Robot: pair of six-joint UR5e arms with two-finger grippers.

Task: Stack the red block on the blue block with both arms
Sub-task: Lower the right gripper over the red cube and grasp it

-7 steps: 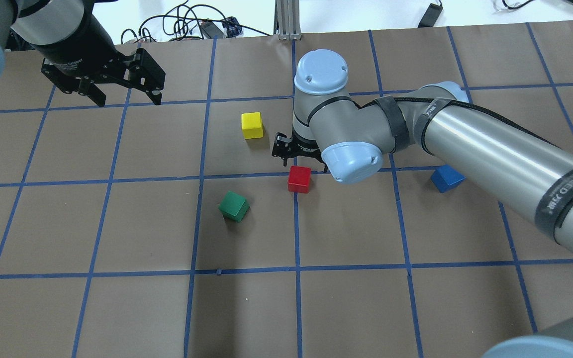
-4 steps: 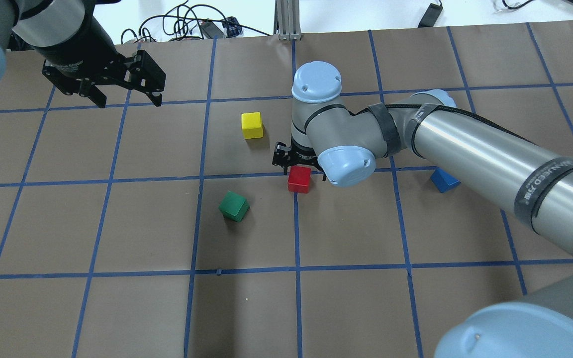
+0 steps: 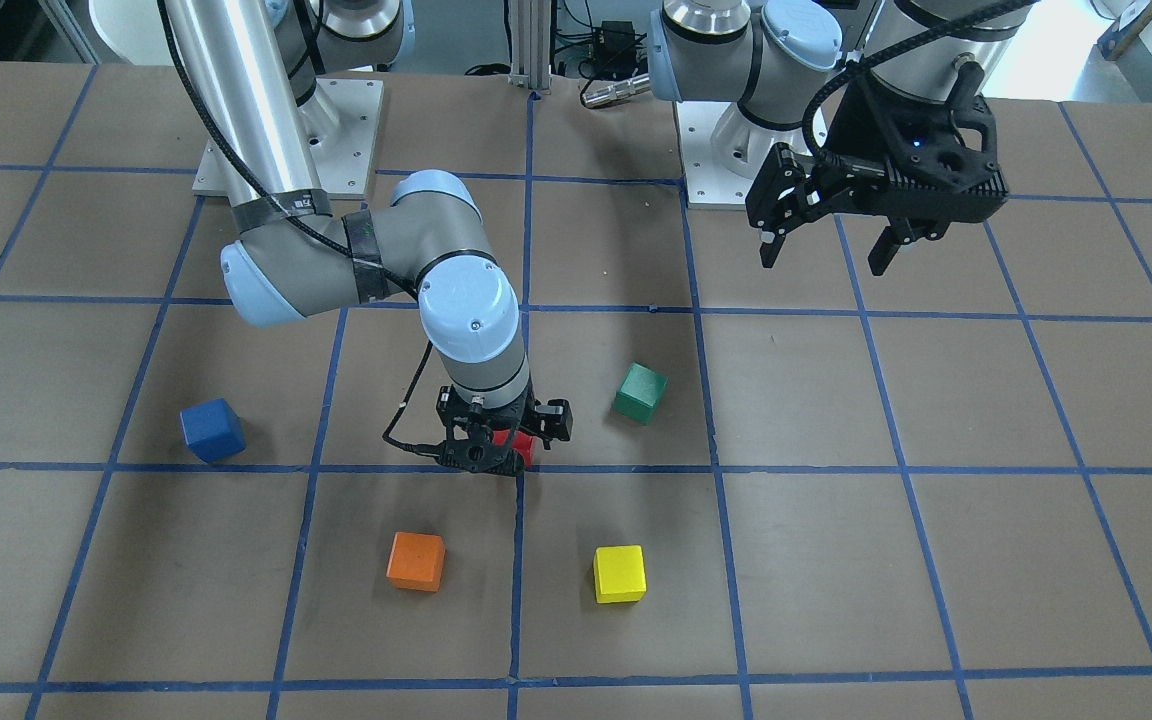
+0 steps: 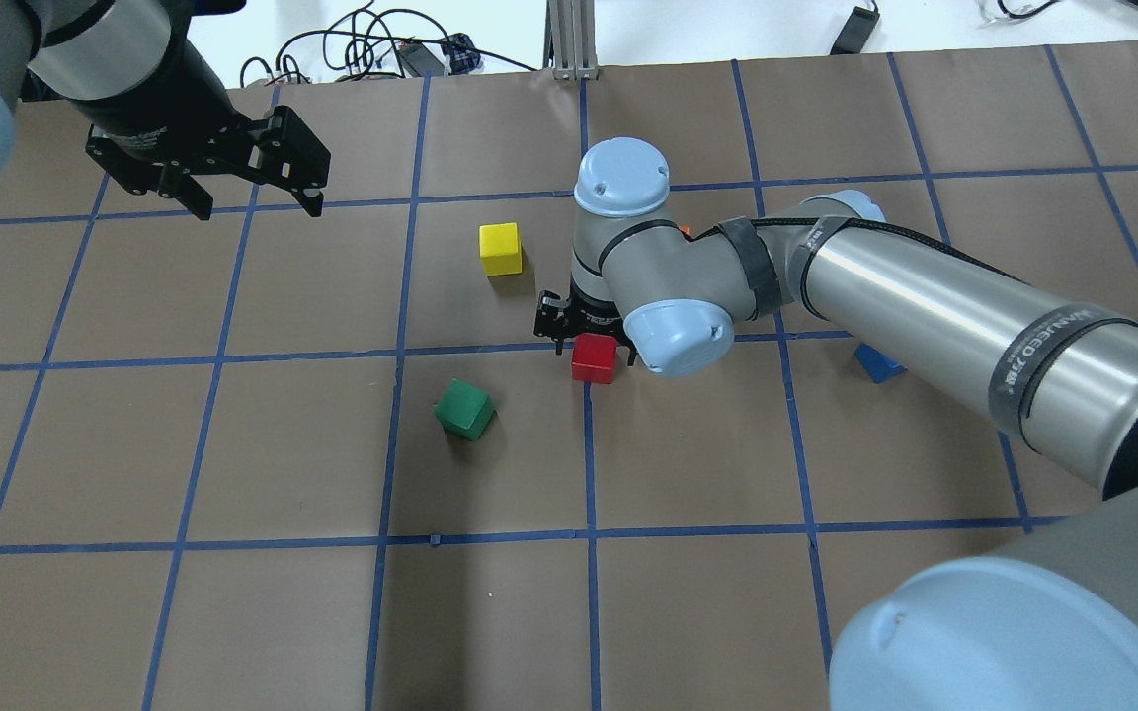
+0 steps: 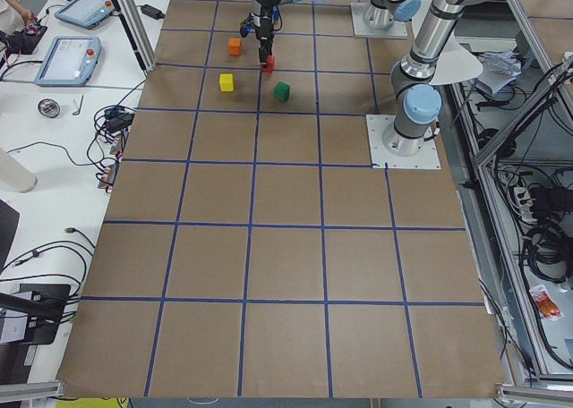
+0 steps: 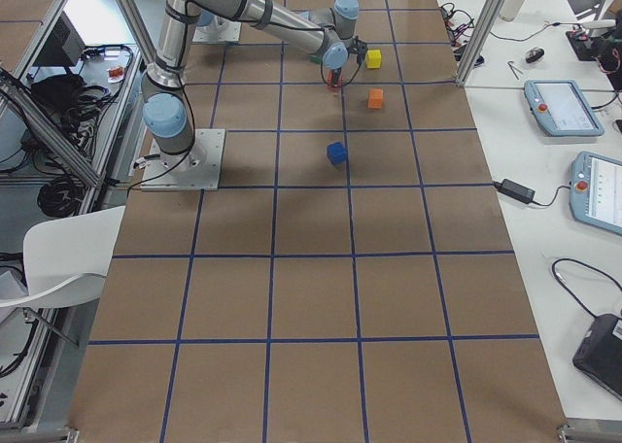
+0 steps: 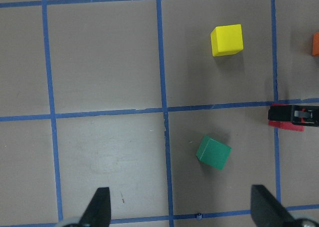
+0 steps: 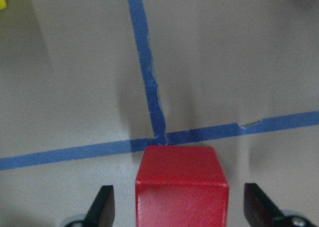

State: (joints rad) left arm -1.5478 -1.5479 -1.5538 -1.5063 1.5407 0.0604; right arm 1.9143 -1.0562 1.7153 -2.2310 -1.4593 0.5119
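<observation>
The red block (image 4: 595, 358) sits on the brown table at a crossing of blue tape lines. My right gripper (image 4: 594, 341) is low over it, open, with a finger on each side and a gap to each; the right wrist view shows the red block (image 8: 182, 187) between the fingertips (image 8: 104, 207). The blue block (image 3: 212, 430) stands apart toward my right, partly hidden under the right arm in the overhead view (image 4: 880, 367). My left gripper (image 4: 259, 208) hangs open and empty high over the far left of the table.
A green cube (image 4: 464, 410) lies tilted just left of the red block. A yellow cube (image 4: 500, 248) sits farther back. An orange cube (image 3: 416, 560) sits beyond the red block, mostly hidden by the right wrist from overhead. Cables lie past the table's far edge.
The right arm has come down and slightly left, bringing its open gripper over the red block. The blocks have not moved. The left gripper has barely shifted.
</observation>
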